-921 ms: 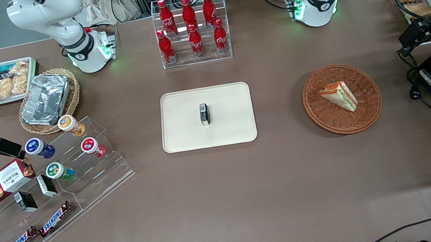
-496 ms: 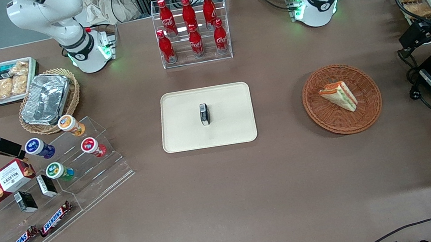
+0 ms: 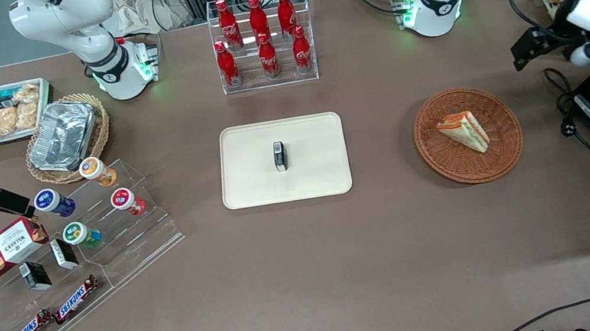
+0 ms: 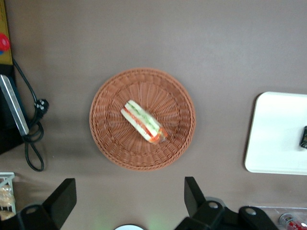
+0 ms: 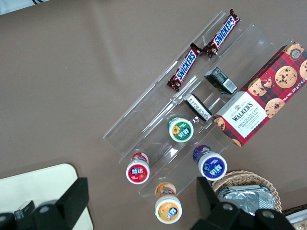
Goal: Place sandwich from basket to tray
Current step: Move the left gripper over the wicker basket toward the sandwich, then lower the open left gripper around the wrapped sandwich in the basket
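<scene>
Triangular wedge sandwich with pale bread and green, orange-red and white filling lies on its side inside the round reddish-brown woven wicker basket, on the brown table toward the working arm's end. Sandwich sits slightly off the basket's centre; its layered cut edge shows in the left wrist view, with basket weave all around it.

Flat cream-beige rectangular tray lies mid-table, well apart from the basket. Small black box stands near the tray's middle.

Left arm's gripper hovers in the air, farther from the front camera than the basket. Its two black fingers stand wide apart, holding nothing.
</scene>
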`<control>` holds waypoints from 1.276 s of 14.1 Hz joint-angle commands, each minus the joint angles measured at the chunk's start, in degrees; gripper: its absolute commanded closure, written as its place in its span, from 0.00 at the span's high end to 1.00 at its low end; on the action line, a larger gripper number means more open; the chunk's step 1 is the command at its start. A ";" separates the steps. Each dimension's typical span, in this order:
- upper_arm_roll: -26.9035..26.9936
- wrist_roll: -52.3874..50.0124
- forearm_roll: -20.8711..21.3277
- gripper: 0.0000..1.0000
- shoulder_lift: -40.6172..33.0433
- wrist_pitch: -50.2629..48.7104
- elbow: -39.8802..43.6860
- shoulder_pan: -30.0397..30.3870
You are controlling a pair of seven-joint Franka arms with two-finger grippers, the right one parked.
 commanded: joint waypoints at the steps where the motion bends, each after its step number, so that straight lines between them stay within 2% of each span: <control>1: 0.46 -1.85 0.74 1.00 -7.87 6.50 -12.62 -0.91; 3: 0.46 -7.18 0.91 1.00 -9.12 9.94 -18.26 -0.91; 6: -0.86 -21.69 4.52 1.00 -7.01 15.82 -21.61 -1.61; 10: -0.77 -26.44 4.08 1.00 -5.61 28.04 -32.24 -1.17; 18: -1.03 -42.09 3.73 1.00 5.20 38.07 -32.70 -2.05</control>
